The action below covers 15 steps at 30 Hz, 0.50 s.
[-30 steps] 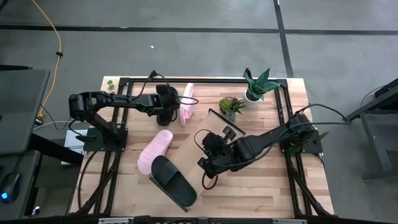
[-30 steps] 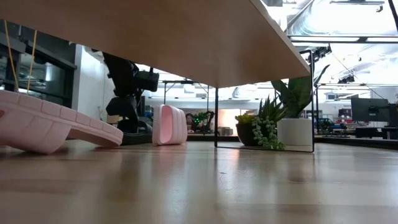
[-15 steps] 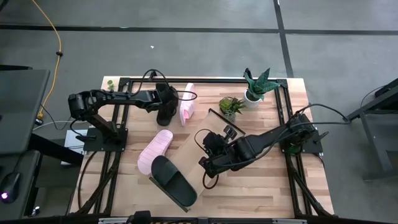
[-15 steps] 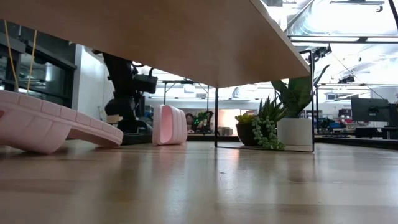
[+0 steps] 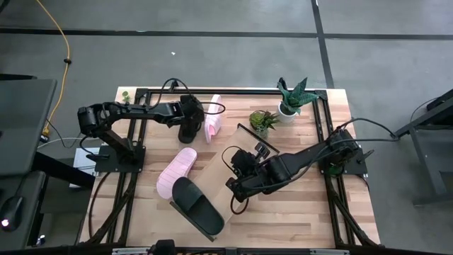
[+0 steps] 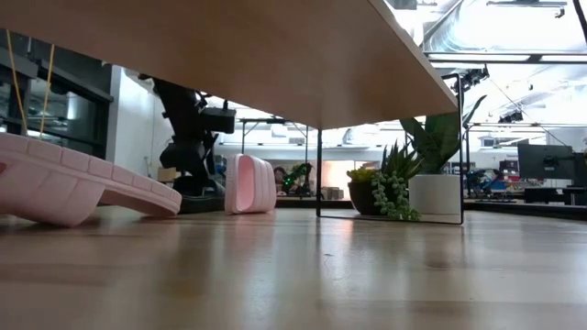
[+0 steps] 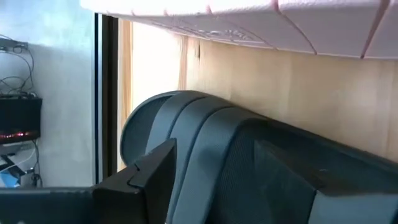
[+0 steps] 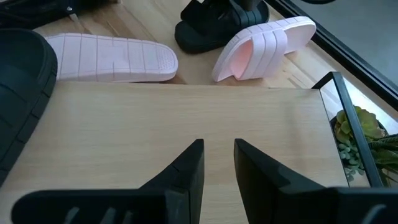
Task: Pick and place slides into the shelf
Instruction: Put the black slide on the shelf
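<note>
Slides lie scattered over the bench [image 5: 311,212]. Left pincer [image 5: 190,132] sits at about eleven o'clock from the bench's centre, right on a black slide [image 8: 208,34] that lies beneath it; whether its fingers are clenched on that slide cannot be told. A little clear of that black slide on its three o'clock side, a pink slide [image 5: 213,118] stands on its edge. A second pink slide [image 5: 176,172] lies flat, sole up, at about eight o'clock from centre, and a second black slide [image 5: 197,204] lies just beyond it toward six o'clock, strap up. Right pincer [image 5: 237,185] hovers over the shelf [image 8: 186,118], a light-wood board with a thin black frame near mid-bench; its fingers [image 8: 189,163] stand slightly apart and grasp nothing. Both pink slides lie past the shelf's far edge in the right wrist view. Two potted plants [image 5: 291,98] stand at one o'clock.
</note>
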Available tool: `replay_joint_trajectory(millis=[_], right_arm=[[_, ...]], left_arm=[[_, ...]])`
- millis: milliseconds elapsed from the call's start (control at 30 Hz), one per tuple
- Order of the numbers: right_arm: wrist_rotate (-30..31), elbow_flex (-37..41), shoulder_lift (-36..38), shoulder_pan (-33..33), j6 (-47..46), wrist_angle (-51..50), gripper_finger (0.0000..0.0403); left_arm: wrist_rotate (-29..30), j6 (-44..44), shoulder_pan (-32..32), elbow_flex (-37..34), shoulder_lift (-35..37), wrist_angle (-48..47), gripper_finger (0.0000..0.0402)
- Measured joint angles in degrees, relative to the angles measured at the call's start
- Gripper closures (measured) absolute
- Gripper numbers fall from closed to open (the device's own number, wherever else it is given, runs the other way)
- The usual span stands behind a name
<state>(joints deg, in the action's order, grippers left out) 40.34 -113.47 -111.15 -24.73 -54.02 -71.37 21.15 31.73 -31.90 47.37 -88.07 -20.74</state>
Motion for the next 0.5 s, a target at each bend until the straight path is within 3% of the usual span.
replay_joint_trajectory(millis=[500], right_arm=[[0.02, 0.00, 0.00, 0.01, -0.11, 0.05, 0.0325]], left_arm=[[-0.38, 1.44, -4.24, 0.00, 0.00, -1.02, 0.0317]])
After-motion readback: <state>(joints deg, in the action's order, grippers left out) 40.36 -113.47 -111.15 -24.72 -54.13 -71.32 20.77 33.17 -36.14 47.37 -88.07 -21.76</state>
